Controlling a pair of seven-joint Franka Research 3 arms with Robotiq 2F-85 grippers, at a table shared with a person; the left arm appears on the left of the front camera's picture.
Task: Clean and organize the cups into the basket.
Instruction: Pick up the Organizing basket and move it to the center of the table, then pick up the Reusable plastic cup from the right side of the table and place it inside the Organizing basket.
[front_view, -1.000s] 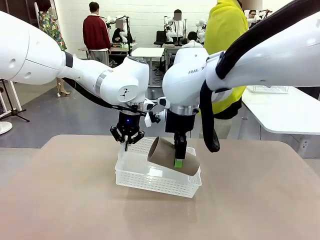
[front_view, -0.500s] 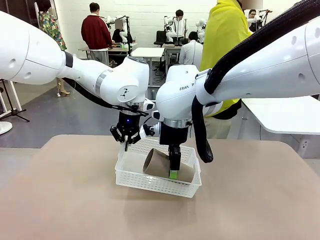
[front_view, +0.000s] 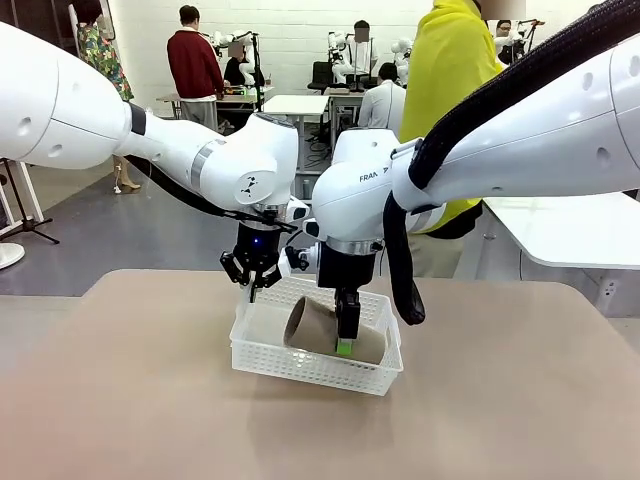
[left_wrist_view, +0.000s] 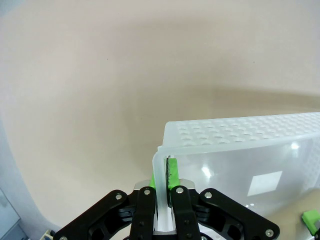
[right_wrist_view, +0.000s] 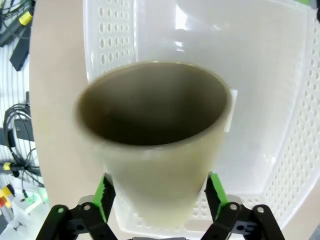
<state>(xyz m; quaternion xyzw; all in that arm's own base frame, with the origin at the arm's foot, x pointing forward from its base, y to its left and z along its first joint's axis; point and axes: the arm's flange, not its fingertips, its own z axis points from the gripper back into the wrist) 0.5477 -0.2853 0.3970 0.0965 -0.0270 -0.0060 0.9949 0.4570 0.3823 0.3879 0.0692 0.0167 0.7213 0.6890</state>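
Observation:
A tan-brown cup (front_view: 315, 330) lies on its side in the white lattice basket (front_view: 300, 365) at the table's middle. My right gripper (front_view: 345, 345) reaches down over it, jaws spread wide, and I read it as open. In the right wrist view the cup (right_wrist_view: 155, 130) faces me mouth-first, with a green pad (right_wrist_view: 106, 195) close against each flank, above the basket floor (right_wrist_view: 295, 150). My left gripper (front_view: 255, 288) is shut on the basket's far left corner. In the left wrist view my left gripper (left_wrist_view: 167, 170) pinches the thin white rim (left_wrist_view: 240, 130).
A person in a yellow top (front_view: 450, 80) stands at the table's far side behind my right arm. The tan tabletop (front_view: 120, 400) is bare around the basket. Other people and tables are farther back in the room.
My right gripper lowered the cup from a tilt above the basket's rim down into the basket, and its jaws have spread wider. The left gripper has kept its hold on the rim.

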